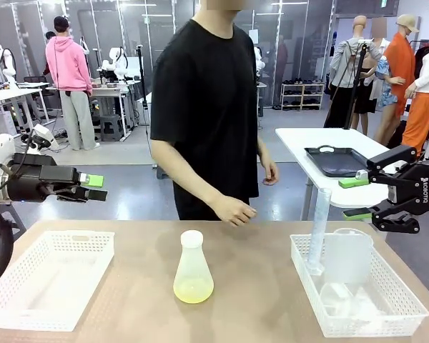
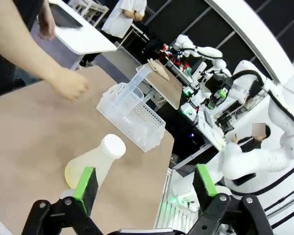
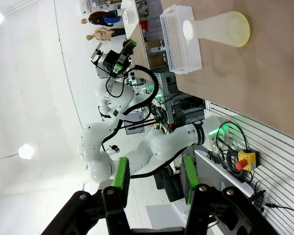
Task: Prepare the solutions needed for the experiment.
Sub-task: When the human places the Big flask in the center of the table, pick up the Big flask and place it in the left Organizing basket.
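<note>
- The flask stands capped on the table between the two baskets, with a shallow layer of pale yellow solution in its bottom. So some liquid is already in, I'd say.
- The cap is on the flask's neck; whether more mixing is due I can't tell.
- The right basket holds a tall cylinder and a beaker, both looking empty. The left basket has nothing I can make out in it.
- The left gripper hangs raised off the table's left edge, fingers pointing toward the middle, jaws spread wide and holding nothing; from its wrist camera the flask lies just beyond its fingers.
- The right gripper hovers above the right basket, near the cylinder's top, jaws partly apart with nothing between them.
- The person's hand hangs loose over the table's far edge, behind the flask, touching nothing.
- To my eye neither arm is engaged with the glassware.
</note>
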